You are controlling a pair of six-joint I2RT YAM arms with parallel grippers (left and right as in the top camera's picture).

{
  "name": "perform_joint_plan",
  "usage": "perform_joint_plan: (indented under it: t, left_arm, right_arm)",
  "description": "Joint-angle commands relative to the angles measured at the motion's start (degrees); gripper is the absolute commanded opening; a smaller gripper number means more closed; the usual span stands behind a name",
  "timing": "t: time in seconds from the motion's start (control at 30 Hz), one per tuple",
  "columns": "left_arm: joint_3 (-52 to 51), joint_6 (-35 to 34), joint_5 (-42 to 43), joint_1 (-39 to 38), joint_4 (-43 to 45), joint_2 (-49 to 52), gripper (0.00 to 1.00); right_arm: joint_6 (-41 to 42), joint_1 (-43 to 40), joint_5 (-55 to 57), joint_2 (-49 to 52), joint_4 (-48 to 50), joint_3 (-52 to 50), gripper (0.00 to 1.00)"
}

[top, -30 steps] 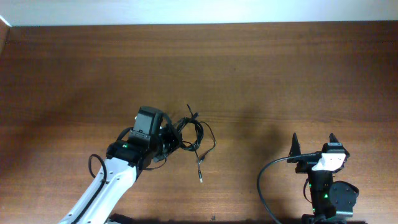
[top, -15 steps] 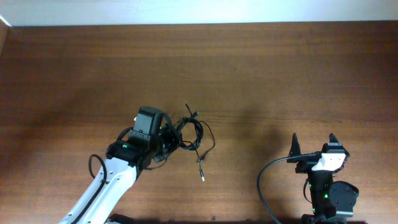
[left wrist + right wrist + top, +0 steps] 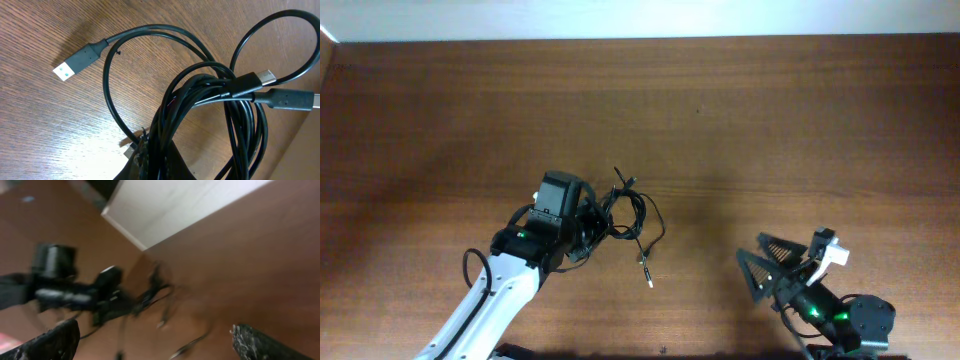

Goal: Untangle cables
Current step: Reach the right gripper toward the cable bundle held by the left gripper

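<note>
The cables lie as a tangled black bunch at mid-table. One loose strand trails down to a small silvery plug. My left gripper is shut on the bunch's left side. In the left wrist view the cables loop over the wood, pinched at the bottom of the frame by my left gripper. A USB plug sticks out to the upper left. My right gripper is open and holds nothing, well to the right of the bunch. The blurred right wrist view shows its fingers spread wide, with the cables far ahead.
A thicker black cord curves by the right arm's base near the front edge. The table's back edge meets a white wall. The left arm reaches in from the lower left.
The right arm has swung and tilted, so its open gripper now points left toward the cables. The loose plug end has slid slightly up and right. The left gripper keeps its hold.
</note>
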Motion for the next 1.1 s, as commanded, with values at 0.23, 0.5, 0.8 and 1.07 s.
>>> perform_joint_plan:
  t: [0.23, 0.5, 0.8, 1.07]
  left_arm:
    - [0.9, -0.7, 0.5, -0.1, 0.0, -0.6, 0.00]
    - [0.9, 3.8, 1.2, -0.1, 0.1, -0.6, 0.00]
    - [0.9, 9.1, 4.9, -0.1, 4.0, -0.6, 0.00]
    - [0.9, 14.6, 6.9, -0.1, 7.0, -0.6, 0.00]
  right_arm:
    - [10.8, 0.3, 5.8, 7.0, -12.6, 9.5, 0.98]
    - [8.0, 0.3, 7.7, 33.5, -24.9, 21.6, 0.99]
    - [8.0, 0.3, 0.3, 42.3, -25.1, 21.6, 0.99]
    - [10.0, 8.1, 3.6, 42.8, -22.0, 21.5, 0.82]
